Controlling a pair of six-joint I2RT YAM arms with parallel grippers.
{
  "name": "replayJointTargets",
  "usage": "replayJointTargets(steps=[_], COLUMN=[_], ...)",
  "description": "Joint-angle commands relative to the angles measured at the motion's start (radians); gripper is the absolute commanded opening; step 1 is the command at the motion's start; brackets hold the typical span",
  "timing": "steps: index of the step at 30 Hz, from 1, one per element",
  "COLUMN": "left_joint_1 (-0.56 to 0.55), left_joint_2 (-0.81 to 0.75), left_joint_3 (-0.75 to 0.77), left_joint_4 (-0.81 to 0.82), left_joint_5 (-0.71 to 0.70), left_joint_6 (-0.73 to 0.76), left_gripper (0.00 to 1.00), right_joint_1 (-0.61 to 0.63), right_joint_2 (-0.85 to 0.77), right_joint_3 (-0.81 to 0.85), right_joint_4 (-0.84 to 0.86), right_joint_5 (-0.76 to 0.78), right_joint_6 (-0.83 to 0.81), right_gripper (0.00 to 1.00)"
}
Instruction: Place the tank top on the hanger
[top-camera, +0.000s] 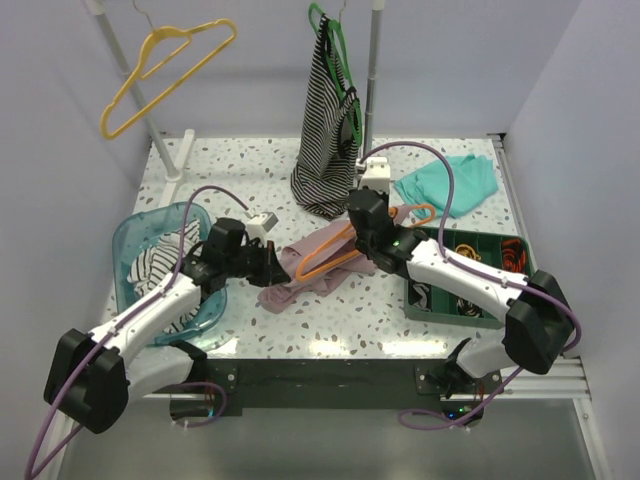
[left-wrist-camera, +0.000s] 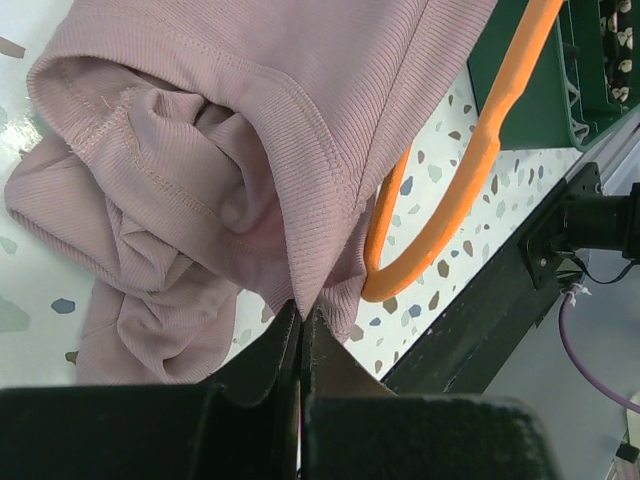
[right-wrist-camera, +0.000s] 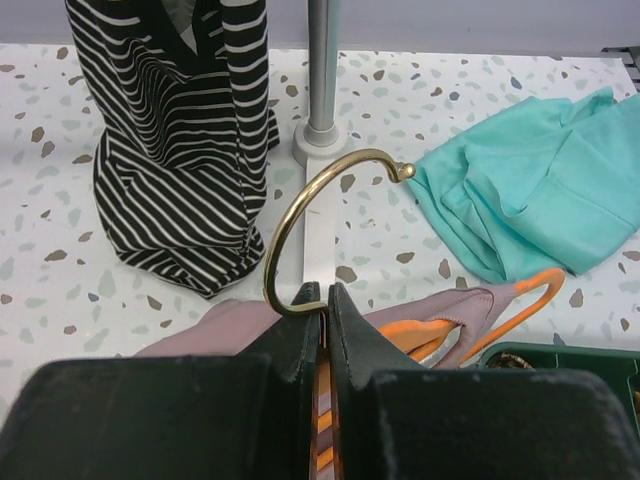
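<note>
Near the middle of the surface (top-camera: 250, 170), at mid-width, the tank top (left-wrist-camera: 200, 120) is lying bunched between both arms, the hanger (left-wrist-camera: 484, 140) running lengthwise through it toward the right edge. Left hand (left-wrist-camera: 302, 320) is clenching the hem; right hand (right-wrist-camera: 326, 300) is clenching the hanger's neck.

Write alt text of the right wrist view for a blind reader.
The right gripper is shut on the orange hanger at its gold hook's base, the pink tank top draped around it. Behind: a striped top at left, a teal cloth at right.
</note>
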Motion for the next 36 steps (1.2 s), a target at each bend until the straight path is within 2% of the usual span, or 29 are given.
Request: replayJointTargets(steps=[1, 14, 20, 29, 36], left_joint_1=[0.007, 0.009, 0.015, 0.040, 0.041], left_joint_2=[-0.039, -0.082, -0.108, -0.142, -0.154], left_joint_3=[-0.005, 0.035, 0.096, 0.175, 0.127], left_joint_4=[-0.028, -0.100, -0.071, 0.075, 0.349], left_joint_5=[-0.015, -0.018, -0.024, 0.026, 0.106], left_joint_6=[-0.020, -0.009, -0.081, -0.285, -0.496], left_gripper=[0.00, 0.00, 0.00, 0.00, 0.00], right_joint_1=[-0.027, -0.055, -0.052, -0.038, -0.004], right_joint_2=[-0.004, -0.015, -0.035, -0.046, -0.049], right_joint_3=[0.027, 0.015, -0.008, 0.023, 0.079], right_joint_4=[0.080, 0.094, 0.092, 0.068, 0.051], right_joint_5=[0.080, 0.080, 0.059, 0.051, 0.054], right_joint_6=[0.008, -0.003, 0.023, 0.026, 0.012], right_gripper=[0.00, 0.00, 0.00, 0.00, 0.00])
